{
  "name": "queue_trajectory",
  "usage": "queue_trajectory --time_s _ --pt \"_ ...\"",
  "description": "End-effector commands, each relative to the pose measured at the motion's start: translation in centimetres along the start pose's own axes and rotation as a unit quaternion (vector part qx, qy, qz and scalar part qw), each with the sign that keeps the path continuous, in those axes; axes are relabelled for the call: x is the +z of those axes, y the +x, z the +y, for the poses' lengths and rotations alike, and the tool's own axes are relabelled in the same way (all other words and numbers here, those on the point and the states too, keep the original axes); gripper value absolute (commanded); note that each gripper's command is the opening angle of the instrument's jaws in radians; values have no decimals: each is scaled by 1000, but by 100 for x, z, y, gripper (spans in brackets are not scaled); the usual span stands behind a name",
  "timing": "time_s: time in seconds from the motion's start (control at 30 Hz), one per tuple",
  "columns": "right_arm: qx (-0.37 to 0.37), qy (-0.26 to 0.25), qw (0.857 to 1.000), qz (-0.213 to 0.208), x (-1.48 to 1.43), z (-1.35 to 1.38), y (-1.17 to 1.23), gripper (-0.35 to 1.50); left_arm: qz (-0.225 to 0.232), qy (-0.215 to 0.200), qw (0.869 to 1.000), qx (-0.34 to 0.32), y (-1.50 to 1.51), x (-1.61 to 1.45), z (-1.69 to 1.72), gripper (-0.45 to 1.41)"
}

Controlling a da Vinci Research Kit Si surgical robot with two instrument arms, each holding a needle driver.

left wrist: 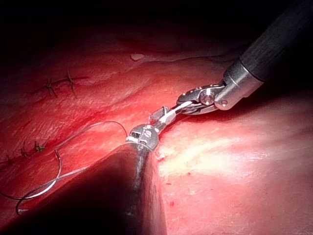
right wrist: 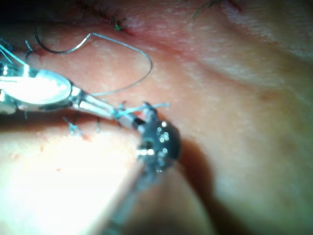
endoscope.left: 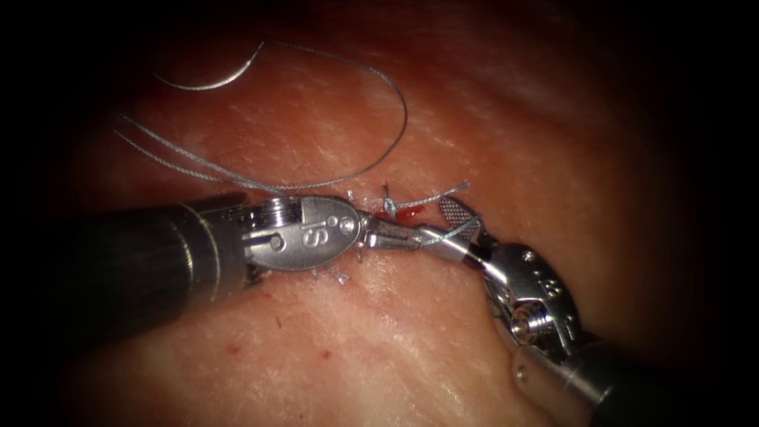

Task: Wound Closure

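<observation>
left pincer (endoscope.left: 393,235) closed on thread (endoscope.left: 348,170), right pincer (endoscope.left: 447,229) agape

We see the tissue (endoscope.left: 411,340) as the whole ground behind the work, a pale, finely lined surface with sparse short hairs (endoscope.left: 278,323). Light falls strongest around the cut (endoscope.left: 387,212) and just below it, where the surface shines. Away from the cut on every side the light fades into plain darkness. In the right wrist view the tissue beside the cut glares under strong light.
</observation>
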State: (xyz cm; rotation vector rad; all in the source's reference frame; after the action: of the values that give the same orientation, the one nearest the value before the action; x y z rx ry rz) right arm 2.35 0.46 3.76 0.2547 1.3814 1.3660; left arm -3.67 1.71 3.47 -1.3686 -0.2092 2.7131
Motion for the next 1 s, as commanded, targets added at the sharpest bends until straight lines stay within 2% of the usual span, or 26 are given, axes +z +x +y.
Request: queue_trajectory --time_s 0.03,0.1,0.3,0.53,1.0 --pt "25 2 1000 3 10 5 -5 46 1 0 1000 2 -2 6 -3 -45" --pt "37 3 999 3 10 5 -6 44 1 0 1000 2 -2 6 -3 -45" --pt "170 4 985 4 14 6 -4 31 1 0 1000 2 -1 6 0 -45" --pt "179 -16 984 -2 15 9 -4 34 0 -1 1000 4 0 4 5 -45" --pt "179 -44 983 -9 23 35 -16 46 0 -2 1000 4 -1 2 7 -45"
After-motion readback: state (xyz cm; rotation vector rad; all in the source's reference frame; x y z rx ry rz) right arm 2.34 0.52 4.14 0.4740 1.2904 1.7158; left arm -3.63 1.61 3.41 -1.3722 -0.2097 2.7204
